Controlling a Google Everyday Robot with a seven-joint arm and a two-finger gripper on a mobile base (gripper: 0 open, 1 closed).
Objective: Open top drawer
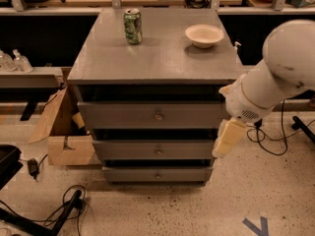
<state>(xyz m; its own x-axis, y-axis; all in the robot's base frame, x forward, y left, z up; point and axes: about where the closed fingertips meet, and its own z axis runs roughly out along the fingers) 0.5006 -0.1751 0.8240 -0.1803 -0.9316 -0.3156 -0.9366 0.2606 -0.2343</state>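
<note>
The grey cabinet [157, 58] stands in the middle of the camera view with three drawers. The top drawer [123, 116] has the tallest front, with a small round brass knob [158, 116] at its centre. Its front sits in line with the two fronts below, with a dark gap above it. My white arm [275, 77] comes in from the right. My gripper [221, 149] is cream-coloured and hangs down beside the cabinet's right front corner, level with the middle drawer [157, 150]. It is to the right of the knob and lower, and touches nothing.
A green can [133, 27] and a white bowl [204, 35] stand on the cabinet top. An open cardboard box [64, 132] sits left of the cabinet. Black cables lie on the floor at lower left [64, 210] and at right [275, 141]. The bottom drawer [157, 174] is lowest.
</note>
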